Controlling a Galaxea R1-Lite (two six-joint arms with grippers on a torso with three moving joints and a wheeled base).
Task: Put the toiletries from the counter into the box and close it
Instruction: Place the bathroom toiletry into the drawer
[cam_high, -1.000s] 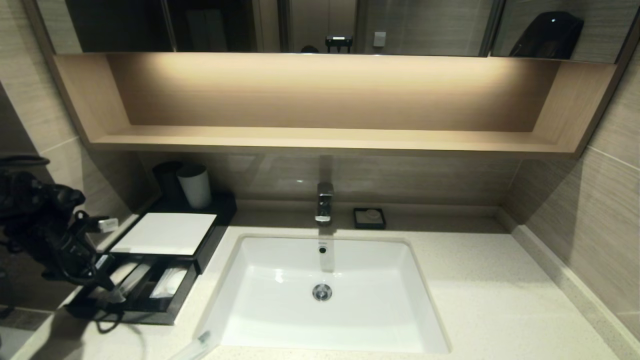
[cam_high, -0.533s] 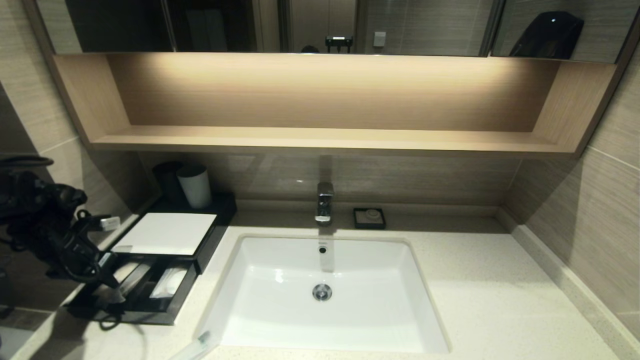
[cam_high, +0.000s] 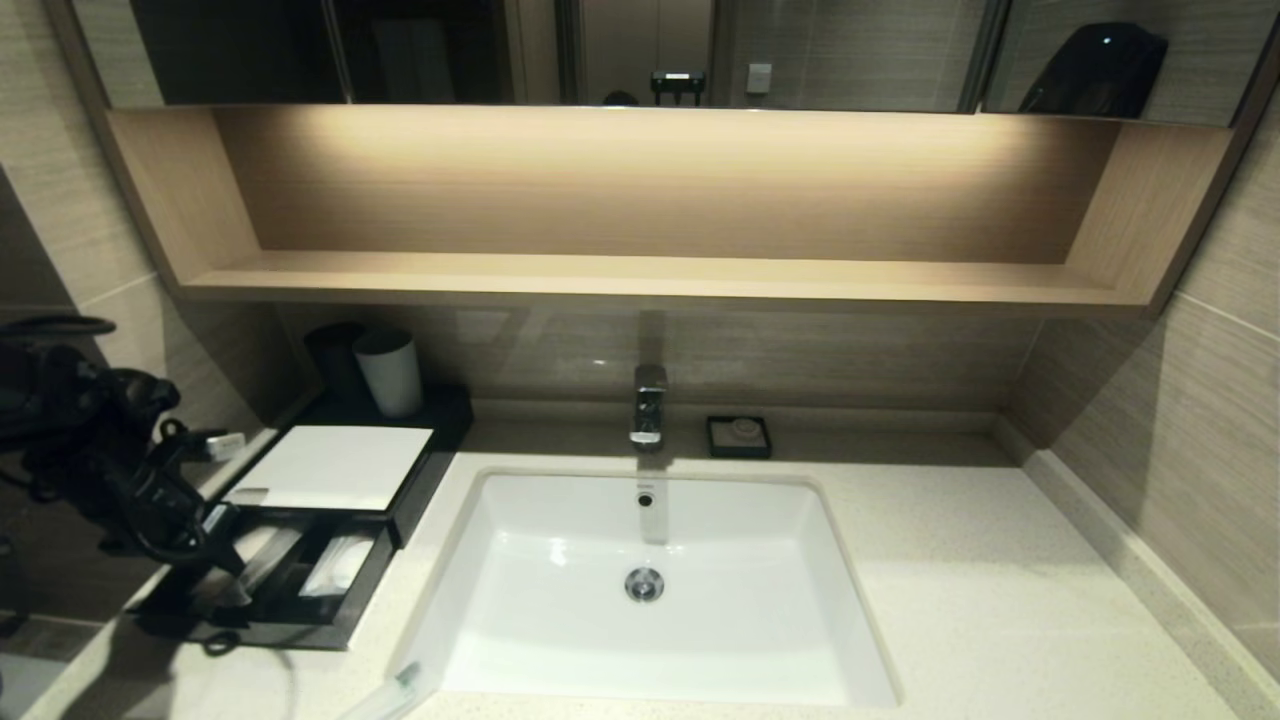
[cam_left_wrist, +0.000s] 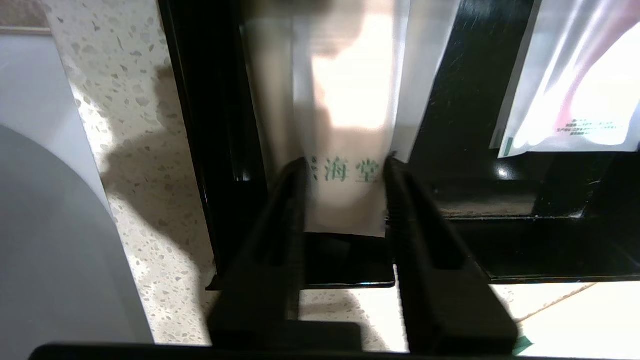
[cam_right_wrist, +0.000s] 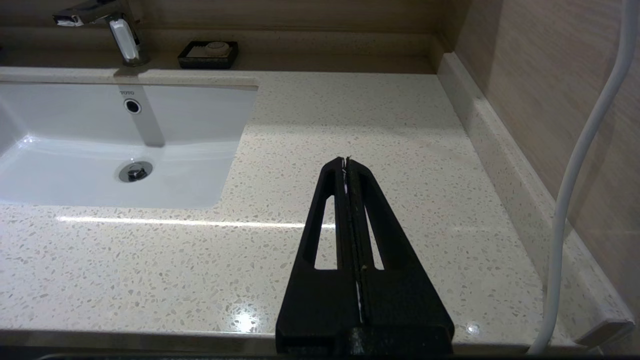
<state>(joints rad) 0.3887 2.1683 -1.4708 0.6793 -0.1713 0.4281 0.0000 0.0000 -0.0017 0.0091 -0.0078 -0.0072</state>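
The box (cam_high: 330, 465) sits left of the sink with its drawer (cam_high: 300, 615) pulled out. My left gripper (cam_high: 222, 572) reaches into the drawer's left compartment. In the left wrist view this gripper (cam_left_wrist: 344, 167) is open, its fingers (cam_left_wrist: 280, 210) flanking a whitish packet (cam_left_wrist: 345, 125) with green print that lies in that compartment. Another packet (cam_left_wrist: 575, 90) lies in the neighbouring compartment (cam_high: 340, 565). One more slim packet (cam_high: 390, 695) rests on the counter (cam_high: 1000, 600) at the sink's front left corner. My right gripper (cam_right_wrist: 346, 162) is shut and empty above the counter right of the sink.
The white sink (cam_high: 560, 560) fills the middle of the counter, with a faucet (cam_high: 648, 405) behind it. A small black soap dish (cam_high: 738, 437) stands beside the faucet. A light grey cup (cam_high: 390, 372) stands behind the box. A wooden shelf (cam_high: 650, 275) runs overhead.
The left gripper's fingers have spread apart around the packet in the drawer, and the arm has shifted slightly. The right arm has not moved.
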